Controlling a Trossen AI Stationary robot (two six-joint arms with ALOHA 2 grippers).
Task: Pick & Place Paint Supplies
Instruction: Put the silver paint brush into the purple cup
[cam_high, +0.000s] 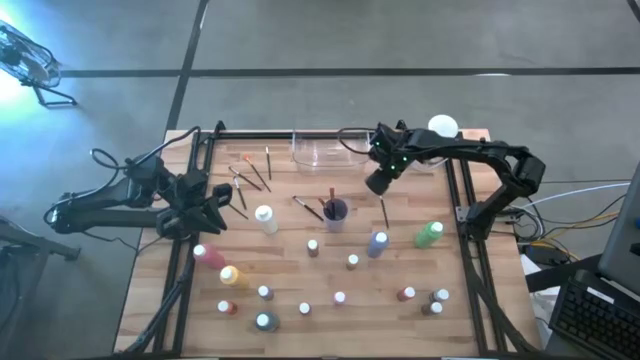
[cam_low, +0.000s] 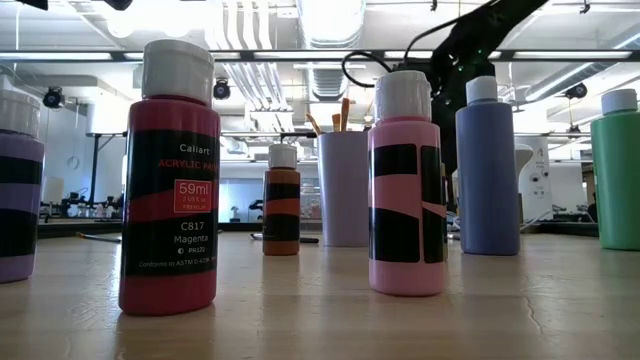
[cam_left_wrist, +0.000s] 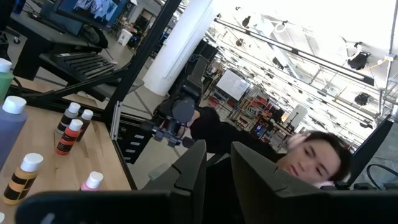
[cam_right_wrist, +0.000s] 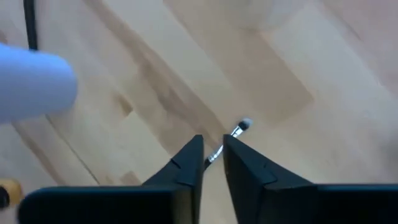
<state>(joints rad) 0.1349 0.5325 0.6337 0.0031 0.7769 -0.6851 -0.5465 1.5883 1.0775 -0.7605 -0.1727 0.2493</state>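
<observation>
1. The right hand (cam_high: 378, 184) hovers above the surface (cam_high: 300, 315), just to the right of the brush cup (cam_high: 334, 211) as the overhead view shows it. In its own wrist view the two fingers stand above a thin paintbrush (cam_right_wrist: 231, 138), whose pale tip pokes out past them. They look nearly closed but do not yet hold the brush, and whether they are opening cannot be told.

2. The step in hand appears to be reaching for this brush, to carry it to the brush cup, which already holds a few brushes. To do it well, the right hand should pinch the brush and hold it until it is above the cup's mouth, then tip it handle-down before loosening.

3. The brush (cam_high: 384, 211) lies on the surface just right of the cup, and a blue bottle (cam_high: 377, 243) stands near the cup on the same side. The approach should stay high enough to clear the bottle.

4. The left hand (cam_high: 213, 199) waits well to the left of the cup, tilted up toward the room. Its fingers (cam_left_wrist: 193, 168) sit close together with a narrow gap and nothing visible between them.

5. Other loose brushes (cam_high: 252, 176) lie left of the cup, toward the far edge. Small paint bottles (cam_high: 312, 247) stand scattered on the cup's near side.
</observation>
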